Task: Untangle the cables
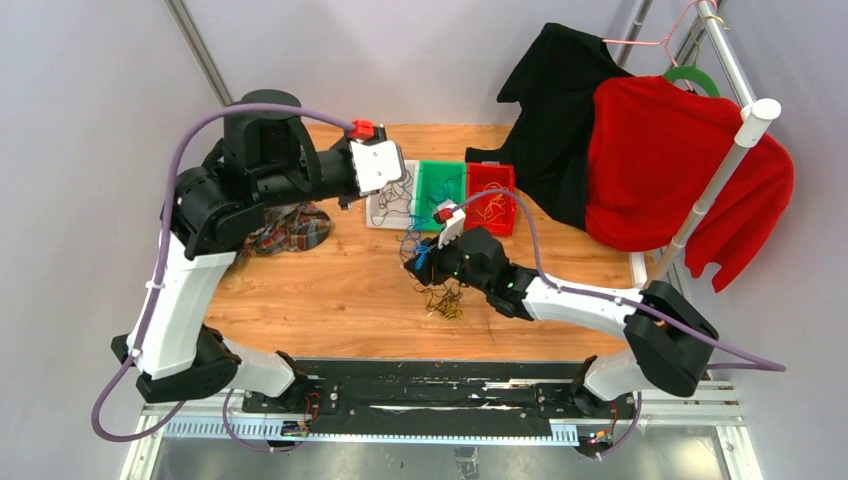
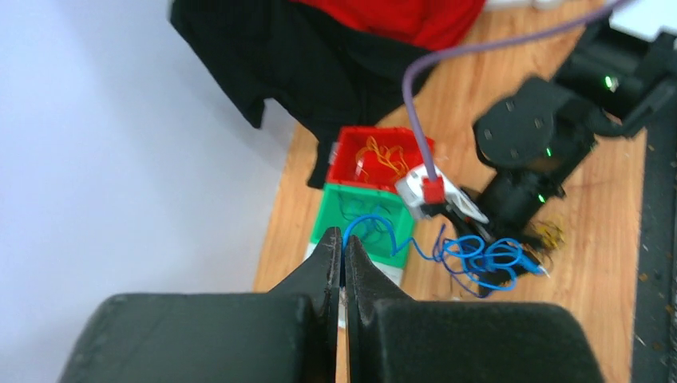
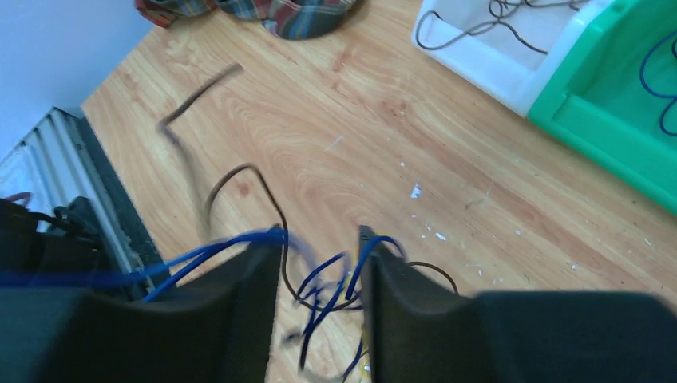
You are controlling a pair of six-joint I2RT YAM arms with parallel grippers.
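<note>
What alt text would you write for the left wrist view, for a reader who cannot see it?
The left tool, shut, pinches a blue cable that curls away to a blue tangle by the right arm. Beyond sit a green bin and a red bin.

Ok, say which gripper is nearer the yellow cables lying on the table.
Right. The right gripper is just beyond the yellow cables; the left gripper is farther back, by the white tray.

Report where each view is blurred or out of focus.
Top external: sharp, evenly lit. Left wrist: the near left gripper is soft, the blue cables fairly clear. Right wrist: a dark wire and the blue cables smear with motion.
</note>
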